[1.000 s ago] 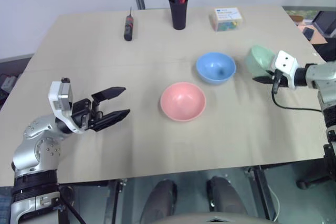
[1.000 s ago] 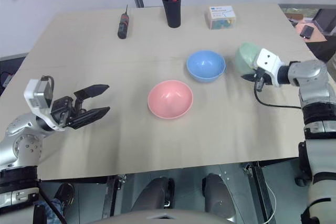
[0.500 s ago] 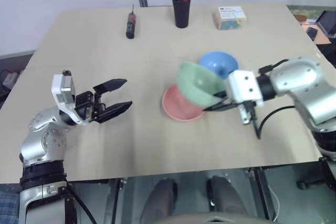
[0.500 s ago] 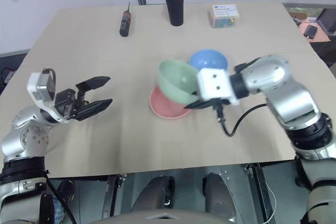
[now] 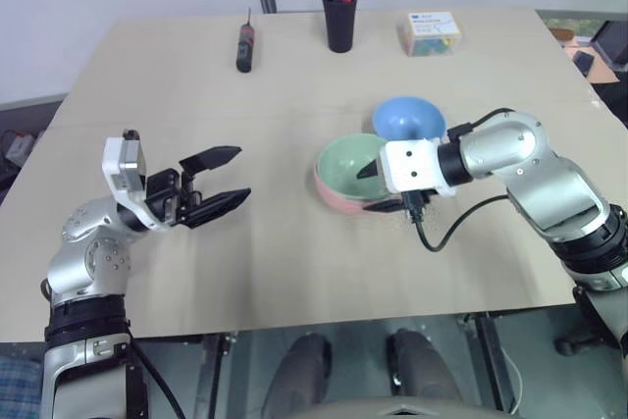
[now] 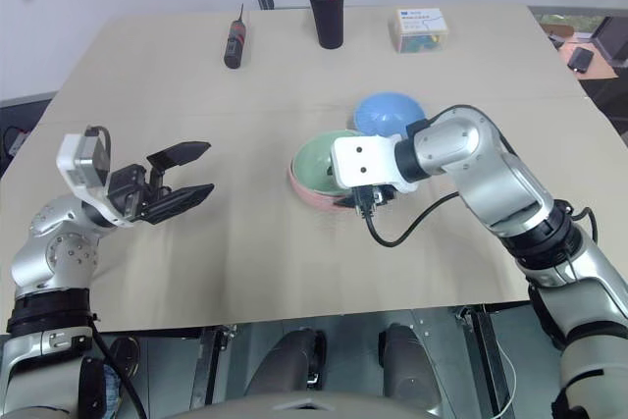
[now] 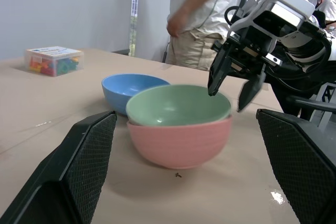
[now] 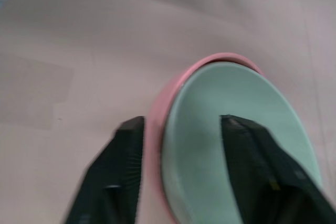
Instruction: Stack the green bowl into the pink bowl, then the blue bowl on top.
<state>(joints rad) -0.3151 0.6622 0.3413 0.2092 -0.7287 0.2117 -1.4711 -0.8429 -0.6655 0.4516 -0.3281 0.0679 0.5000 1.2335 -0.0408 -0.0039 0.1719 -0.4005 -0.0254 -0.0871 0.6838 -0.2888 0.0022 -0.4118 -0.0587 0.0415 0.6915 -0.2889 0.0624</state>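
Mint-green plastic now sits nested inside salmon pink: the green bowl (image 5: pixel 353 164) rests mouth-up in the pink bowl (image 7: pixel 178 140), which serves here as the landmark. In the left wrist view the green rim stands slightly above the pink rim and appears close to level. Being round, neither bowl has a long axis in plan; each one's axis of symmetry runs roughly vertical, openings facing up.

The right gripper (image 7: pixel 235 85) hangs at the pink bowl's right-hand side, over the shared rims. Its jaws are parted, one finger over the green bowl's inside and the other outside the pink wall, as the right wrist view shows, and they grip nothing; whether a fingertip brushes a rim cannot be told. This straddling pose suits a bowl set down by its rim and let go, so the first stacking step looks complete.

The blue bowl (image 5: pixel 406 123) stands upright on the table (image 5: pixel 294 262), just beyond the pink bowl on its far right side, very near or touching it, ready to be taken as the top layer.

The left gripper (image 5: pixel 218 183) is held well to the left of the pink bowl, above the table, jaws wide apart and empty, pointing toward the stack.
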